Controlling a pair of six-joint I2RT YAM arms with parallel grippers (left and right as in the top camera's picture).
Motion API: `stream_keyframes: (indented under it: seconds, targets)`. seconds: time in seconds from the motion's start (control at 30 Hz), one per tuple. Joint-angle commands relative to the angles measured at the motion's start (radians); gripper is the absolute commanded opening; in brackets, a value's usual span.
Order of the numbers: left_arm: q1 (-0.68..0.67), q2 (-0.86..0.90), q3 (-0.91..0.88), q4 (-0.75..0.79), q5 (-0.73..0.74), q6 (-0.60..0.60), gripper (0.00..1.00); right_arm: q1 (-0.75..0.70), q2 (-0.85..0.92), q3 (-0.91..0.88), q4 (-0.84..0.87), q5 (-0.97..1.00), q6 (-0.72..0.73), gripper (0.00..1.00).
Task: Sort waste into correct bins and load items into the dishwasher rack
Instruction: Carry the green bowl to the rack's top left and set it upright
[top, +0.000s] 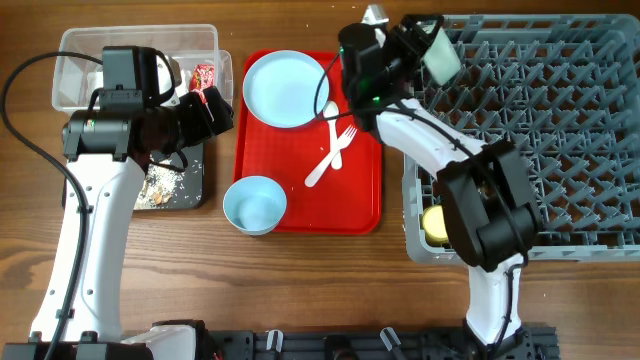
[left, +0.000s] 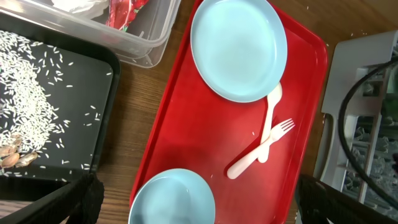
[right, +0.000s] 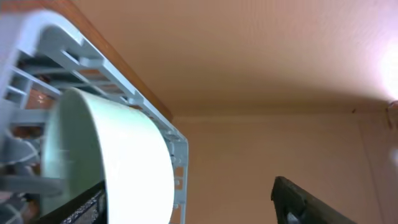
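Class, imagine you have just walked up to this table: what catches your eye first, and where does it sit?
The bright red tray at the centre, carrying a light blue plate with a white spoon and fork crossed beside it. Then the big grey dishwasher rack on the right, with a pale green bowl tilted at its far-left corner.

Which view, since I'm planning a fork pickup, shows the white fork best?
Left wrist: the white fork lies close and sharp, tines visible, crossing the white spoon on the red tray. Overhead shows it small. Right wrist does not show it.
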Motion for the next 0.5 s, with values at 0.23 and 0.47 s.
stream_keyframes:
  seconds: [0.23, 0.47]
  targets:
    - [0.005, -0.008, 0.013, 0.003, -0.003, 0.005, 1.0, 0.073, 0.021, 0.003, 0.227, -0.017, -0.083, 0.95]
    - [0.005, -0.008, 0.013, 0.003, -0.003, 0.005, 1.0, 0.12, 0.02, 0.003, 0.224, -0.072, 0.089, 1.0]
